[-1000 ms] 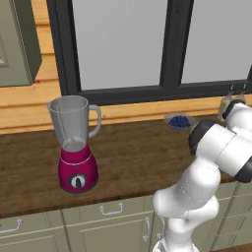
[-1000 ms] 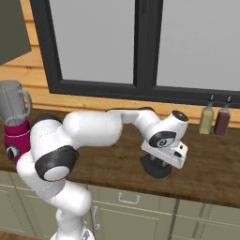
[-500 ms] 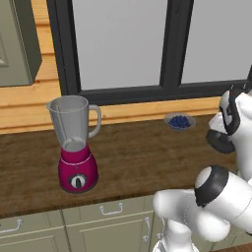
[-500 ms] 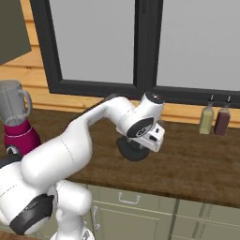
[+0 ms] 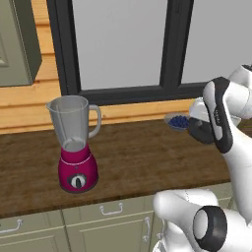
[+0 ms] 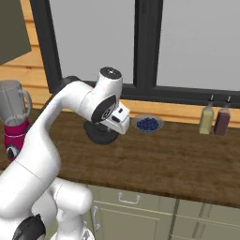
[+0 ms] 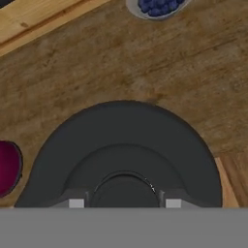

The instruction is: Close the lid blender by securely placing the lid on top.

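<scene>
Currently the lid [image 7: 123, 155] is held clamped in the pincer [image 7: 121, 201] by its raised centre knob, carried above the surface [image 6: 178, 159], well apart from the blender [image 5: 75, 142]; judged light, rigid, slightly slippery, so the centre grip is best kept level

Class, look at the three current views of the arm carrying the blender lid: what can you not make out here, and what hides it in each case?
- Fingertips on the lid: hand view, partly covered by the grey band across the bottom.
- Upper part of the lid: right base view, behind the white hand.
- Blender: right base view, its left side cut by the frame edge, its base partly behind the arm.
- Bottle labels: right base view, too small.
</scene>
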Available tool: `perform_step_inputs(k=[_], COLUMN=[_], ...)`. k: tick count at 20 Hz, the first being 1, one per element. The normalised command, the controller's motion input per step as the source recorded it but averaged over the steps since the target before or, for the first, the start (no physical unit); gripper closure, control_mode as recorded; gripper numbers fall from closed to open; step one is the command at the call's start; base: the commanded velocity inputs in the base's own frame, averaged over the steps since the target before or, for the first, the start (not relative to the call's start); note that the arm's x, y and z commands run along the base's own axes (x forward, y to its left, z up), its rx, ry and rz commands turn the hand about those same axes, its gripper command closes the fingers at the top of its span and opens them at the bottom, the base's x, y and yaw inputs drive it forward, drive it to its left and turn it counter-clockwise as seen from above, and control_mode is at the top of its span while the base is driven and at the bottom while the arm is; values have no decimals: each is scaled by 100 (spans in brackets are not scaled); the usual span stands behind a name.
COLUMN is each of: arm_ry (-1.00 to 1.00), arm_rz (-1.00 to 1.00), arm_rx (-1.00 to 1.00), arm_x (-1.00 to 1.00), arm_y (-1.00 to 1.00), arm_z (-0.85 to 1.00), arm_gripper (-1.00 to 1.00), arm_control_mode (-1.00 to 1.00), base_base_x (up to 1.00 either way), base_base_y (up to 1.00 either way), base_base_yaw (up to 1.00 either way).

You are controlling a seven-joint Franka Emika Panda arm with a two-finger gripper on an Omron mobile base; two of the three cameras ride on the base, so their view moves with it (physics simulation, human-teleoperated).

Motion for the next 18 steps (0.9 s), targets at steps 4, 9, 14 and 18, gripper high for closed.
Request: perform_step_inputs(k=[4, 9, 14, 18], arm_ry=[-2, 0, 0, 0], arm_rz=[0, 0, 0, 0], arm_rx=[0, 0, 0, 0], arm_x=[-30, -21, -7, 0], arm_y=[85, 90, 83, 94], arm_z=[99, 96, 75, 42], arm_gripper=[100, 100, 100, 100], arm_control_mode=[-100, -100, -100, -100], base_base_x=[0, 0, 0, 0], base_base_y=[0, 0, 0, 0], base_base_yaw=[0, 0, 0, 0])
